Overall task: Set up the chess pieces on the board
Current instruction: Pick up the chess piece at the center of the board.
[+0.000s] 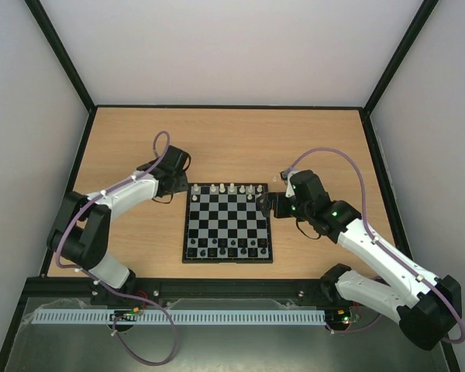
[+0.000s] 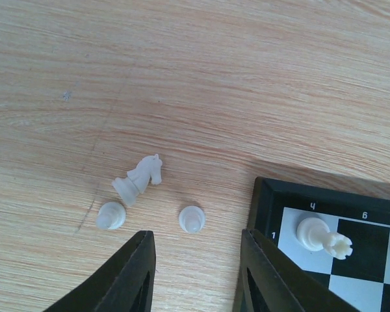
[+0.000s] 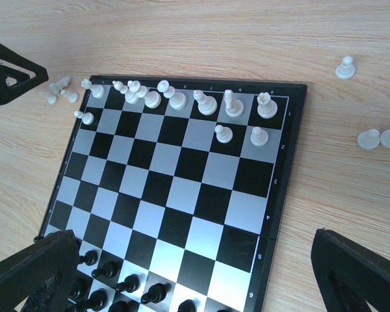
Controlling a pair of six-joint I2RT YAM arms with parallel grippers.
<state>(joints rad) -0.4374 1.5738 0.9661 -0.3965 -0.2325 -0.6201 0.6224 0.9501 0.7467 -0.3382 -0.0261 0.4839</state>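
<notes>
The board (image 1: 229,225) lies between my arms. Several whitish chess pieces (image 3: 177,99) stand crowded along its far row, with three pawns (image 3: 223,133) on the row in front. My left gripper (image 2: 196,242) hovers open over the table just off the board's corner (image 2: 268,195). An upright pawn (image 2: 192,218) sits just ahead of its gap, untouched. A second pawn (image 2: 110,215) and a toppled knight (image 2: 138,179) lie to the left of it. My right gripper (image 3: 195,266) is wide open above the board's right side, holding nothing.
Black pieces (image 3: 117,286) line the board's near rows. Loose whitish pawns (image 3: 369,138) and another pawn (image 3: 345,67) rest on the wooden table right of the board. A rook (image 2: 311,231) stands on the corner square.
</notes>
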